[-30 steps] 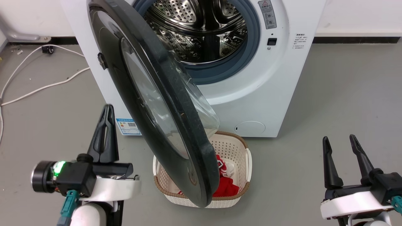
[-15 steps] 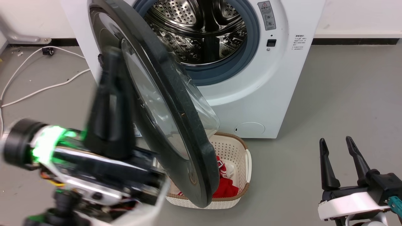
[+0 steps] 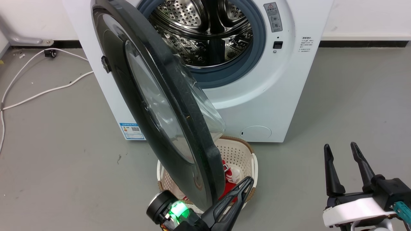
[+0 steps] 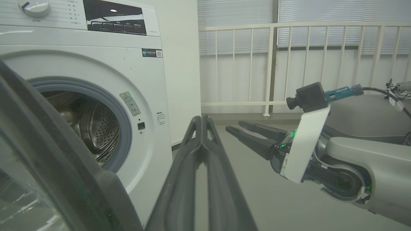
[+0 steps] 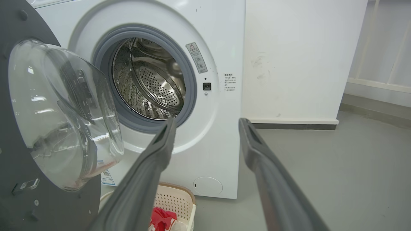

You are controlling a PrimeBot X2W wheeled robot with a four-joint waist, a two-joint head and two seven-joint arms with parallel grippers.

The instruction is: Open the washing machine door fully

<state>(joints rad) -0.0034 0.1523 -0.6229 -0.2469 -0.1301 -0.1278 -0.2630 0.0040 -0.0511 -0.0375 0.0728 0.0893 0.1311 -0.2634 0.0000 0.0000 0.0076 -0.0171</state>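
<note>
Head view is showing a white cable (image 3: 41, 91) lying across the floor (image 3: 64, 166) at the far left. Next to it, the washing machine door (image 3: 151, 106) is hanging from the left side of the white washing machine (image 3: 282, 96). It is swung partway out and standing edge-on toward the camera, with its clear glass bowl facing the opening. Its lower rim is hanging above a pale perforated basket (image 3: 253, 163), which is sitting on the floor just in front of the machine and holding red cloth (image 5: 162, 218).

The left jaws are pointing up from the bottom edge just right of the door's lower rim, over the basket. Their fingers (image 3: 232, 200) are pressed together with nothing between them, and the left wrist view is showing the door's black rim just beside them. Whether they are touching the door I cannot tell.

Behind the door, the steel drum (image 3: 205, 35) is lying exposed inside its grey rubber ring (image 3: 237, 69). Further right, the right jaws are hovering above the floor near the lower right corner, well apart from the door, fingers (image 3: 330, 176) spread and gripping nothing.
</note>
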